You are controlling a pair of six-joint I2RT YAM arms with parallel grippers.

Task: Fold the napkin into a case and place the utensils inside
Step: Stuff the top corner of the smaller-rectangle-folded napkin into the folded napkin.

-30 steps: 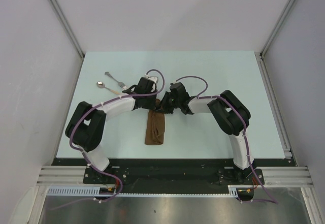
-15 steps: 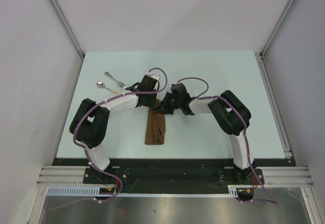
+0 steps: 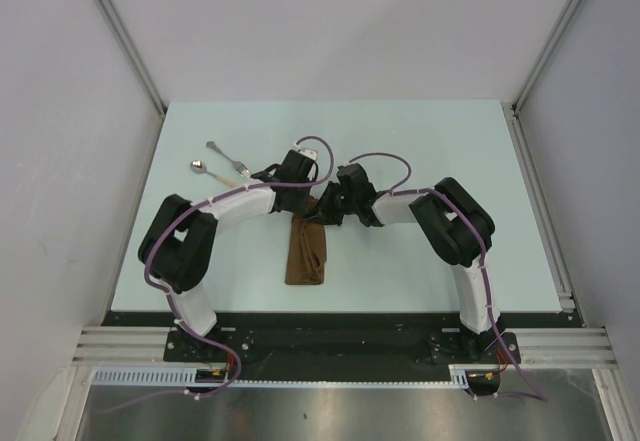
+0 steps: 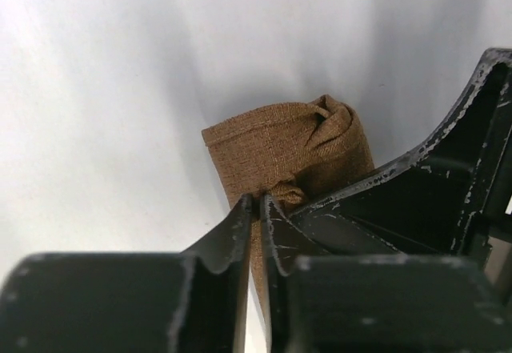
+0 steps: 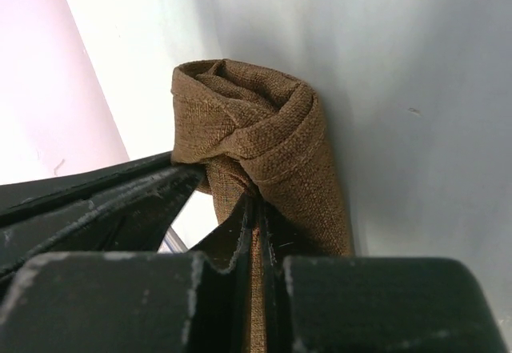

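Left jaws shifted rightward; both pinch napkin.

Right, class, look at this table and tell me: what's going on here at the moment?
Both arms are working on the narrow brown cloth strip in the middle of the pale table. The left tool and the right tool each pinch its far end, which is bunched up; the near part lies flat. The small silver metal fork and the small spoon with a tan handle lie side by side at the far left, not yet in the cloth.
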